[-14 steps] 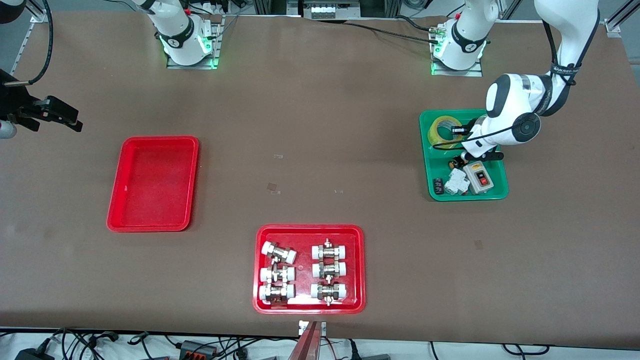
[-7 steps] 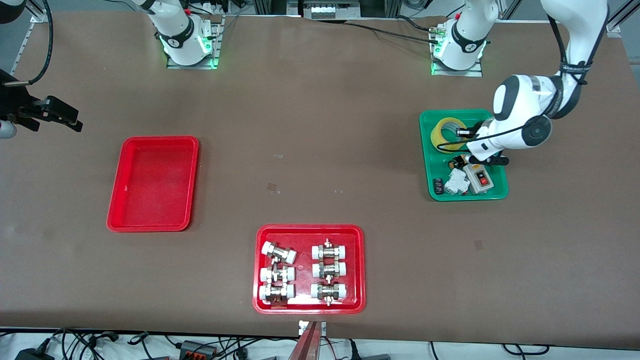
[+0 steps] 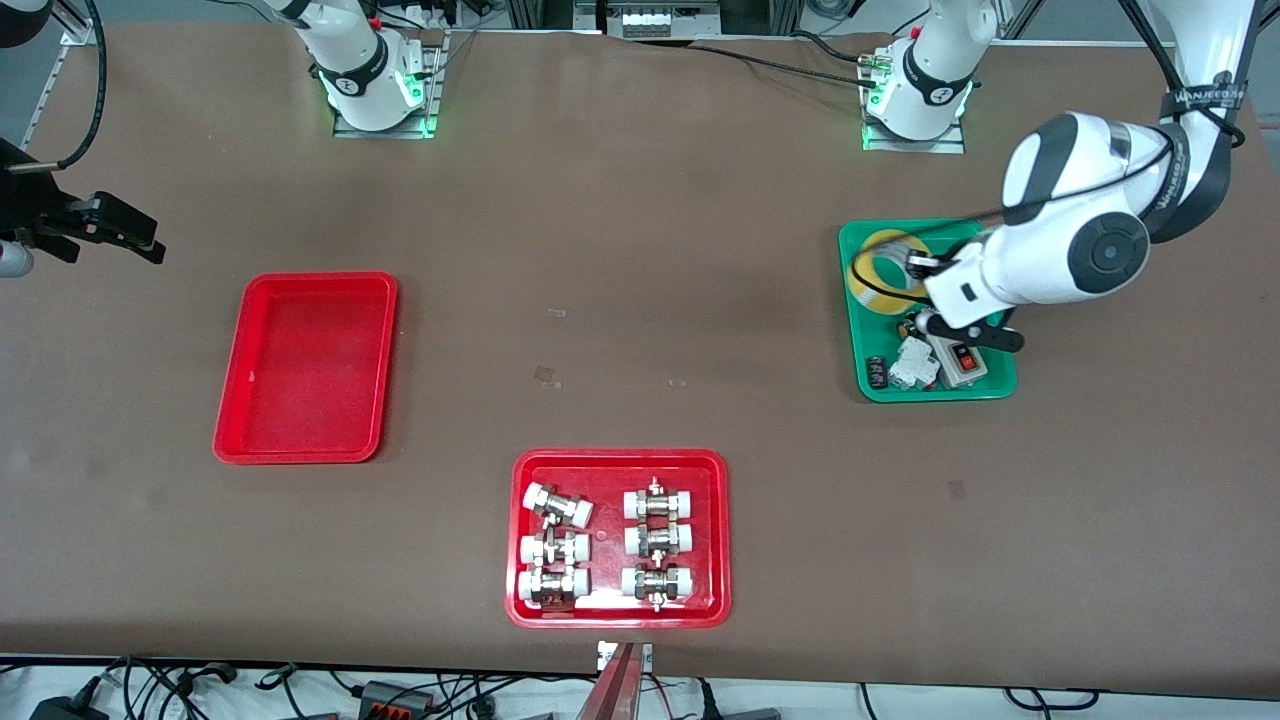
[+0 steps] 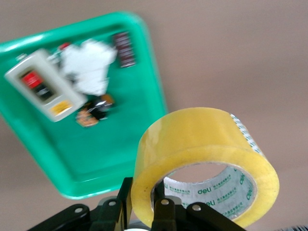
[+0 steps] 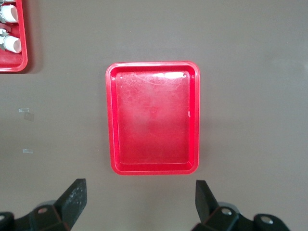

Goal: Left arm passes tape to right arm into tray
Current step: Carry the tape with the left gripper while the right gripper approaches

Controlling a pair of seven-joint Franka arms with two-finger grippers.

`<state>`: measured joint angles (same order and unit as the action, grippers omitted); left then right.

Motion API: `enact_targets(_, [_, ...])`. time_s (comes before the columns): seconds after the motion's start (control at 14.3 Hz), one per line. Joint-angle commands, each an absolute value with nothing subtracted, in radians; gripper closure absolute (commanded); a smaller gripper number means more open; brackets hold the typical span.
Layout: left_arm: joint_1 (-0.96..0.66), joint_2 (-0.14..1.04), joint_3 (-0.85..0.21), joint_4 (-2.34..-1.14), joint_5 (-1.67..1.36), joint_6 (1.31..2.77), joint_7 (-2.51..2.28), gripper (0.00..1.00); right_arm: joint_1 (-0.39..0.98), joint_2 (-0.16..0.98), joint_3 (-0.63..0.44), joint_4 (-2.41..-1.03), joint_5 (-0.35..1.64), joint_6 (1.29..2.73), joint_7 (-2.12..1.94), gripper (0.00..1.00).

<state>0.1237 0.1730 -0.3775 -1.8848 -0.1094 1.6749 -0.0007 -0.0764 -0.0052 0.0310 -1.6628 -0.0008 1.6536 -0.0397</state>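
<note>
The yellow tape (image 3: 874, 272) hangs tilted on edge over the green tray (image 3: 868, 388). My left gripper (image 3: 915, 268) is shut on the tape, one finger inside the ring and one outside. In the left wrist view the tape (image 4: 192, 139) fills the foreground and my left gripper (image 4: 144, 207) clamps its wall. The empty red tray (image 3: 310, 365) lies toward the right arm's end of the table. My right gripper (image 3: 152, 240) waits open and empty in the air over the table at that end. In the right wrist view its gripper (image 5: 139, 202) is wide open, with the red tray (image 5: 153, 118) below.
The green tray (image 4: 96, 159) holds a grey switch box (image 3: 960, 362), a white part (image 3: 912, 368) and small dark parts. A wider red tray (image 3: 620, 458) with white-capped metal fittings lies nearest the front camera, mid-table; its corner shows in the right wrist view (image 5: 14, 67).
The left arm has risen and lifted the tape out of the green tray, tilting it on edge. The right arm has not moved.
</note>
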Motion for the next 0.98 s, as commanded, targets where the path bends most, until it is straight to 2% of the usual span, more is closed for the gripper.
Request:
enact_targets(0.0, [0.088, 0.244, -0.432, -1.714, -0.210, 1.582, -0.011, 1.00, -0.071, 0.003, 0.038, -1.671, -0.006, 1.643, -0.051, 0.00])
enact_targets(0.21, [-0.004, 0.250, -0.457, -1.634, -0.365, 1.591, -0.023, 1.00, -0.031, 0.046, 0.040, -1.669, 0.012, 1.603, -0.057, 0.00])
enact_targets(0.42, [-0.142, 0.258, -0.456, -1.574, -0.465, 1.702, -0.102, 1.00, 0.043, 0.089, 0.040, -1.660, 0.156, 1.617, -0.054, 0.00])
enact_targets(0.56, [-0.198, 0.305, -0.456, -1.514, -0.503, 1.759, -0.202, 1.00, 0.110, 0.121, 0.040, -1.652, 0.286, 1.649, -0.044, 0.00])
enact_targets(0.91, [-0.213, 0.452, -0.456, -1.370, -0.669, 1.761, -0.392, 1.00, 0.254, 0.166, 0.040, -1.618, 0.615, 1.733, -0.016, 0.00])
